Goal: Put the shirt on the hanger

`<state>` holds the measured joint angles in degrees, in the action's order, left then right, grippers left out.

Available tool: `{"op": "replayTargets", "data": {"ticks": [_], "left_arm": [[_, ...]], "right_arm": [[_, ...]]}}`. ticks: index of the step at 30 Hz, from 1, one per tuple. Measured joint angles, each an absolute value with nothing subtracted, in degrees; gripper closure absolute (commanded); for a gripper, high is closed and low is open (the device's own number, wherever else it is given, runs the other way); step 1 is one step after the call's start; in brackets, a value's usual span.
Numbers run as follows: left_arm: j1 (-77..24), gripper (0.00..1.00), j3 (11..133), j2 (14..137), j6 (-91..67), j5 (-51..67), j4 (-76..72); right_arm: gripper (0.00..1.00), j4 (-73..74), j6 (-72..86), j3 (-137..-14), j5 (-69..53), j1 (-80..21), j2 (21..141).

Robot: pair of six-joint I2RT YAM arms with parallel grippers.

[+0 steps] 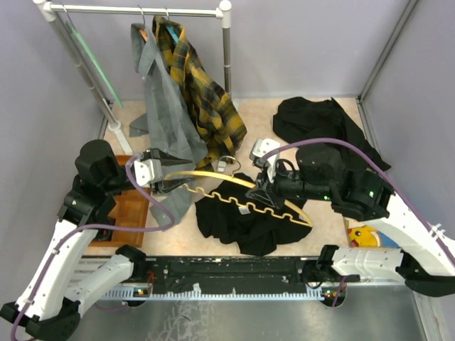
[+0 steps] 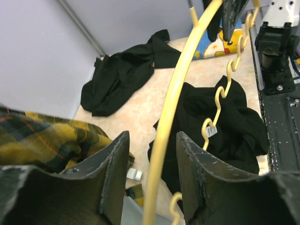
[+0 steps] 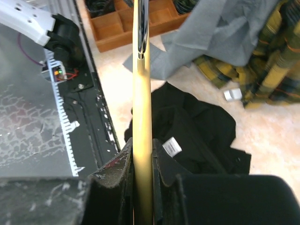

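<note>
Hanger clamped at one point only, above the shirt.
The hanger (image 3: 142,103) is pinched by the right gripper (image 3: 142,145); the left gripper (image 2: 152,140) is parted loosely around its bar. The shirt (image 1: 234,224) lies crumpled beneath. Pivoting or slipping is risked if the free end is loaded.

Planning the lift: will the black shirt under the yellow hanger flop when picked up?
Probably floppy: the shirt lies crumpled in soft folds, so it should sag when pinched. It might snag on the wavy bar of the hanger.

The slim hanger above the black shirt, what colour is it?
Yellow; the slim curved hanger shows best in the left wrist view.
</note>
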<state>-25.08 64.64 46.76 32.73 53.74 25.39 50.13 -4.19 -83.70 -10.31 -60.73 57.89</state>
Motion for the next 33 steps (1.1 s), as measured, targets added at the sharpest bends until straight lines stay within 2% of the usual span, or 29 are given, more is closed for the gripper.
{"op": "replayTargets", "data": {"ticks": [9, 14, 22, 29, 33], "left_arm": [[-25.08, 0.35, 58.28, 44.73, 22.63, 45.47, 19.25], [-25.08, 0.34, 56.36, 46.3, 14.52, 35.03, 18.22], [-25.04, 0.25, 54.72, 49.98, -2.26, 23.18, 19.09], [-25.54, 0.3, 54.0, 50.33, -11.86, 19.18, 22.83], [-33.67, 0.31, 53.49, 48.12, -16.25, 11.6, 24.64]], "right_arm": [[1.0, 51.4, 2.02, -77.21, 1.52, -60.75, 47.0], [1.0, 52.71, 7.84, -74.87, 7.25, -60.75, 40.34], [1.0, 53.82, 13.65, -74.59, 14.28, -60.75, 36.32], [1.0, 54.54, 16.16, -73.14, 18.09, -60.75, 35.59], [1.0, 54.87, 17.3, -73.12, 20.88, -60.75, 34.76]]}}
